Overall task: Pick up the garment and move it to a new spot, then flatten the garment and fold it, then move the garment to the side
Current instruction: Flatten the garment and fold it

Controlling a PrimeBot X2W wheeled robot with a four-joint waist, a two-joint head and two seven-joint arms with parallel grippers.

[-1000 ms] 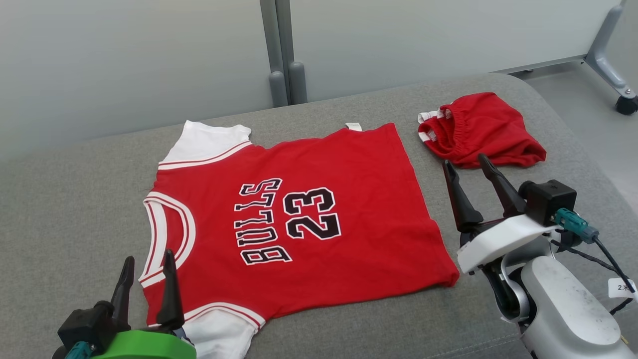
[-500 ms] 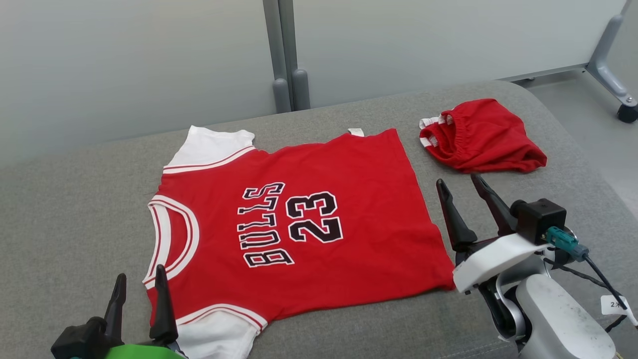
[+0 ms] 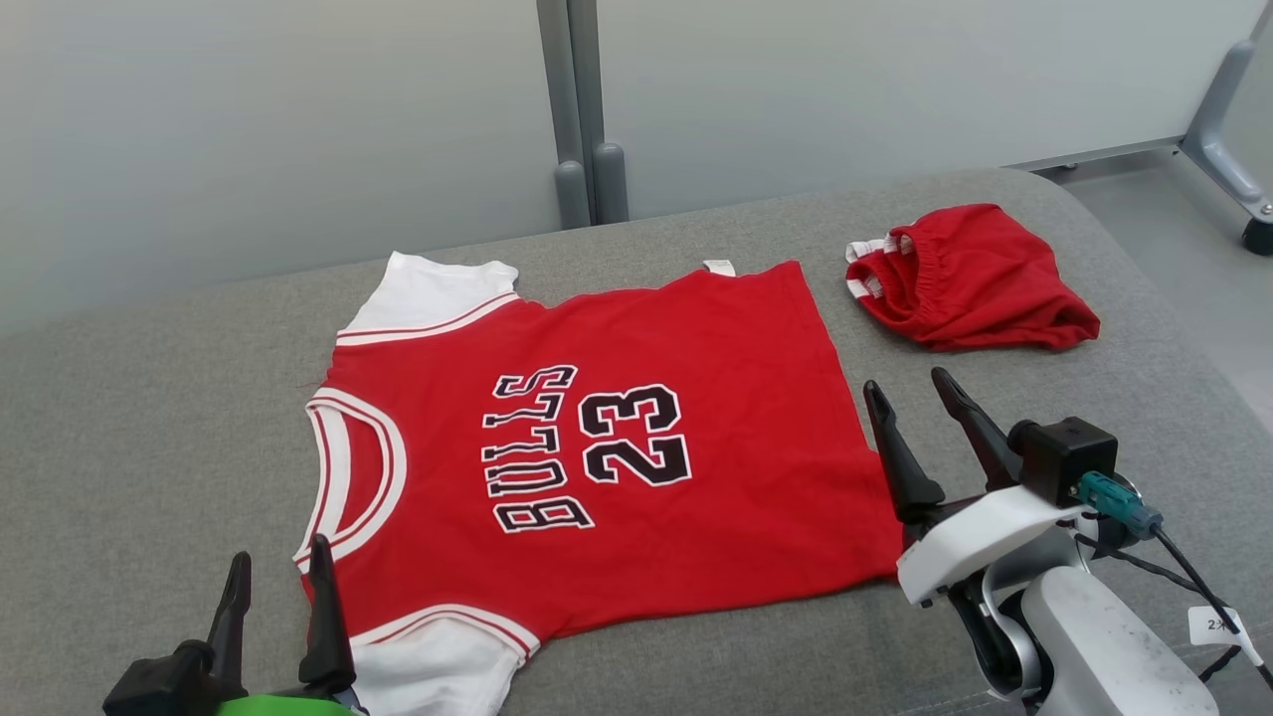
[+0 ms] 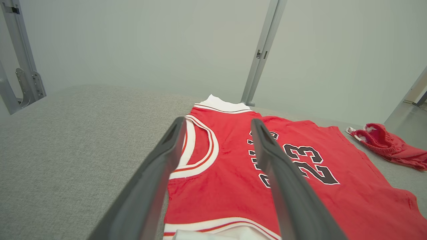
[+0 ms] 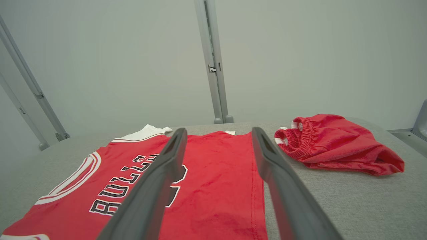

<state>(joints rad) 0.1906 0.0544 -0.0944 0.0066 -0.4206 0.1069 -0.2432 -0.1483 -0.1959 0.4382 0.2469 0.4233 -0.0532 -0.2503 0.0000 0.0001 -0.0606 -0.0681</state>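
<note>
The garment [image 3: 617,447] is a red jersey with white sleeves and black "BULLS 23" lettering, spread flat on the grey padded surface [image 3: 149,418]. My left gripper [image 3: 279,550] hovers open at the near left, by the neckline and near sleeve. The left wrist view shows the left gripper [image 4: 217,120] with nothing between its fingers and the garment [image 4: 233,173] below. My right gripper [image 3: 906,380] stands open just right of the jersey's hem. In the right wrist view the right gripper [image 5: 219,130] is empty, above the hem of the garment [image 5: 213,180].
Crumpled red shorts [image 3: 970,278] lie at the far right of the surface, beyond my right gripper. A pale wall with a grey post [image 3: 582,109] runs behind. The surface rounds off to the right, where floor and a wheeled metal leg [image 3: 1233,129] show.
Both grippers have drawn back toward the near edge, staying open. The head view has shifted slightly, so everything sits a little lower. The jersey lies as before.
</note>
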